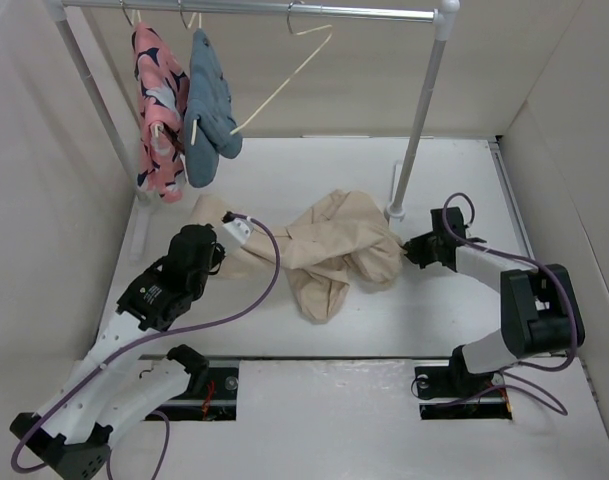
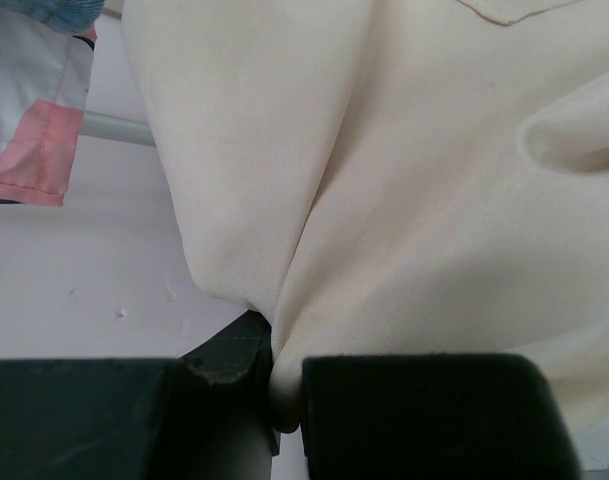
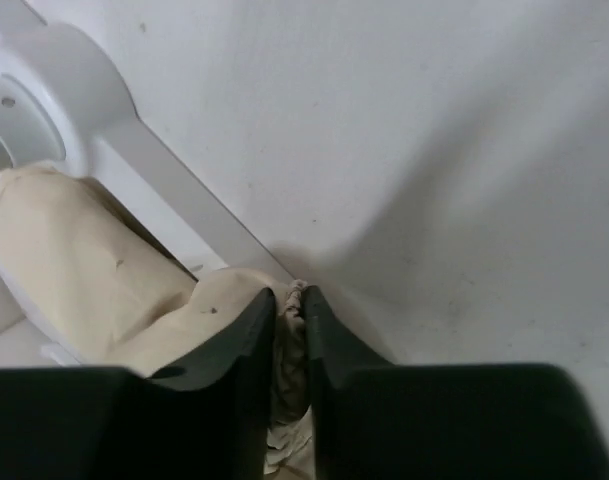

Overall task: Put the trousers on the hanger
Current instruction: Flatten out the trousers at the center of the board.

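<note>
The beige trousers (image 1: 329, 250) lie crumpled on the white table between my two arms. My left gripper (image 1: 222, 252) is shut on a fold at their left end; in the left wrist view the cloth (image 2: 404, 180) bunches between the dark pads. My right gripper (image 1: 408, 249) is shut on their right edge, and the right wrist view shows cloth (image 3: 104, 270) pinched between the fingers. The cream hanger (image 1: 284, 80) hangs empty and tilted from the grey rail (image 1: 284, 10) at the back.
A pink patterned garment (image 1: 156, 100) and a blue denim garment (image 1: 210, 105) hang on the rail's left part. The rail's right post (image 1: 422, 120) and its foot (image 1: 396, 211) stand just behind my right gripper. Walls enclose the table left and right.
</note>
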Tool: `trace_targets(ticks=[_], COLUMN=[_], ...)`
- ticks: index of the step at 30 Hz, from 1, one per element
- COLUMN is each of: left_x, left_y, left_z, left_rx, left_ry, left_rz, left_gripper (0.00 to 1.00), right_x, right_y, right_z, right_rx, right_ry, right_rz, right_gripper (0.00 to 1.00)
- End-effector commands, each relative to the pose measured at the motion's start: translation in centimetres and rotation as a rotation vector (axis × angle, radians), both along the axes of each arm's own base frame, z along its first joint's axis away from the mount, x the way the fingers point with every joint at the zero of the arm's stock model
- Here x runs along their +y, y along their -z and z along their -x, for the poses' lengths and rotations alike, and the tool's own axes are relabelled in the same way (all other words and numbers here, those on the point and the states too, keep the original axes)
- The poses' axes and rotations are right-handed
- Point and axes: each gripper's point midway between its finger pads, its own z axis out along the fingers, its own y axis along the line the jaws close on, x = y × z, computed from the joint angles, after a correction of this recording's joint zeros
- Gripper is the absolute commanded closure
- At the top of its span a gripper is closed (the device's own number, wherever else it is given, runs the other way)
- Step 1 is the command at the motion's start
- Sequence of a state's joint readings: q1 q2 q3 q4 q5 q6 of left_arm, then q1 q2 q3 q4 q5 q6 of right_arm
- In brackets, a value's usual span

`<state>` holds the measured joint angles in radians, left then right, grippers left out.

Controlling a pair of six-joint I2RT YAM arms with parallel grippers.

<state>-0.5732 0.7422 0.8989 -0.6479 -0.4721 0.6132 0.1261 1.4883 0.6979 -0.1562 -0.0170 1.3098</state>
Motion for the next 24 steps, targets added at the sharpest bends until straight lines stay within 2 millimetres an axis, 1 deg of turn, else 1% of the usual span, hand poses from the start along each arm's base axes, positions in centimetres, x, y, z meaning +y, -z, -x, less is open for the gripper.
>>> trace_targets(ticks=[1,2,3,4,5,6,7,8,9,10,11,12,13,14,15,16,17,18,19,20,22,23,24], left_x=[0.5,0.6,1.0,1.3,1.6,1.6,1.9,1.4,1.4,-1.6,-2.2,-4.1,-4.4,-5.5,-5.8,-6.1,-6.7,-7.0,-7.3,-8.3,-8.4,-9.0,-7.8], left_y=[-1.5,-0.9,-0.8,-0.2,0.8,1.5,2.3,3.1,5.0,7.0,8.1,8.5,8.8,8.8,8.8,7.9,7.3,6.9,6.5,5.3,5.4,5.5,5.8], left_z=[-0.4,-0.5,-0.5,-0.4,-0.6,-0.7,-0.8,-0.9,0.3,1.9,5.0,5.8,8.7,9.8,10.2,9.8,9.6,9.4,9.1,7.8,5.8,3.4,1.8], left_rx=[-0.069,-0.065,-0.071,-0.061,-0.056,-0.046,-0.031,-0.003,0.144,0.307,0.518,0.558,0.695,0.736,0.749,0.689,0.654,0.626,0.592,0.5,0.433,0.352,0.31], left_ry=[-0.046,-0.054,-0.076,-0.084,-0.102,-0.11,-0.128,-0.106,-0.057,0.117,0.238,0.358,0.438,0.507,0.544,0.587,0.617,0.632,0.639,0.652,0.533,0.469,0.35], left_rz=[0.026,0.016,0.002,-0.012,-0.024,-0.039,-0.042,-0.041,-0.094,-0.02,-0.053,-0.003,0.003,0.05,0.047,0.046,0.063,0.08,0.088,0.125,0.177,0.209,0.187], left_gripper=[1.0,1.0,1.0,1.0,1.0,1.0,1.0,1.0,1.0,0.92,0.67,0.67,0.45,0.37,0.29,0.23,0.2,0.14,0.11,0.09,0.08,0.08,0.11], right_x=[-0.5,-0.7,-1.1,-1.4,-1.1,-1.5,-1.7,-1.3,-1.5,-1.4,-1.4,-1.4,-1.8,-3.2,-3.1,-3.7,-4.0,-3.5,-3.1,-3.1,-3.4,-3.6,-3.8], right_y=[-0.5,-1.5,-1.5,-1.9,-3.0,-3.4,-4.4,-6.2,-8.5,-10.3,-14.1,-16.0,-17.4,-19.1,-20.4,-21.4,-21.9,-22.8,-23.7,-24.2,-24.5,-25.2,-25.4], right_z=[-0.2,-0.2,0.3,0.5,0.7,0.9,0.7,0.5,0.6,0.7,1.4,2.0,2.7,3.2,4.3,4.9,5.1,4.8,5.1,5.2,5.5,5.8,6.0], right_rx=[-0.033,-0.058,-0.054,-0.061,-0.099,-0.113,-0.14,-0.161,-0.208,-0.231,-0.274,-0.292,-0.301,-0.312,-0.312,-0.323,-0.331,-0.377,-0.417,-0.434,-0.448,-0.47,-0.476], right_ry=[0.047,0.056,0.064,0.076,0.038,0.03,0.017,-0.017,-0.069,-0.097,-0.135,-0.121,-0.14,-0.099,-0.124,-0.137,-0.175,-0.216,-0.26,-0.315,-0.328,-0.339,-0.346], right_rz=[0.01,0.017,0.029,0.044,0.06,0.088,0.128,0.17,0.246,0.307,0.446,0.503,0.589,0.694,0.738,0.782,0.821,0.827,0.838,0.876,0.896,0.917,0.929], right_gripper=[0.84,0.95,1.0,1.0,1.0,1.0,1.0,1.0,1.0,1.0,1.0,1.0,1.0,1.0,1.0,1.0,1.0,1.0,1.0,1.0,1.0,1.0,1.0])
